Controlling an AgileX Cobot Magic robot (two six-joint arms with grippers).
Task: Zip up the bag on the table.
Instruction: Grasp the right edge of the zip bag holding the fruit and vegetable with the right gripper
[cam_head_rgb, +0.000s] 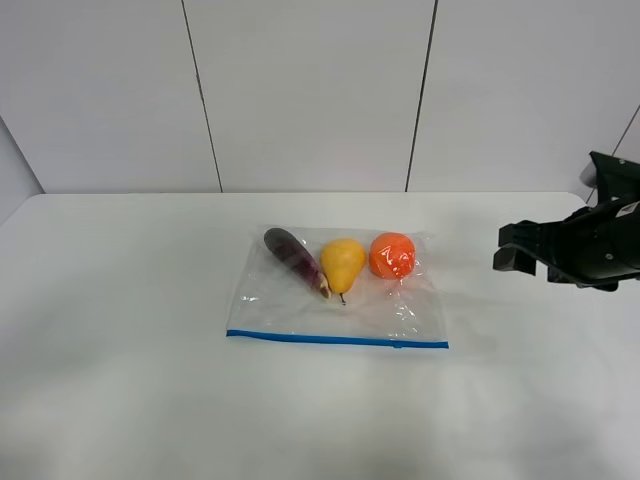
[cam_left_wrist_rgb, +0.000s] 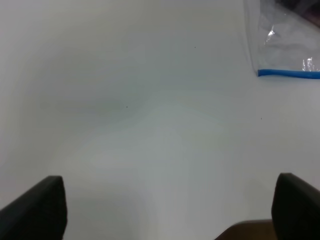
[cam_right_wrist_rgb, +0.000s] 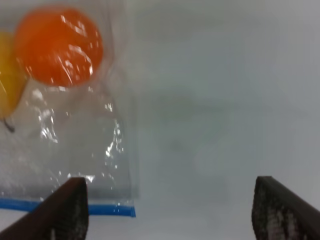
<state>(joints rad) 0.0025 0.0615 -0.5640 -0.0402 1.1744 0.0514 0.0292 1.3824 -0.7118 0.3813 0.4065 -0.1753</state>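
Left of the right tool (cam_head_rgb: 513, 248), the bag (cam_head_rgb: 335, 300)

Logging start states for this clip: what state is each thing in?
bag: flat on the table, untouched
zipper strip: open or sealed, cannot tell
eggplant: inside the bag
pear: inside the bag
orange: inside the bag
left gripper: open, empty
right gripper: open, empty

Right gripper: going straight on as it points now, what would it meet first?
Likely bare table just beside the bag; one side of the right gripper lines up with the bag's zipper corner. Depth is unclear.
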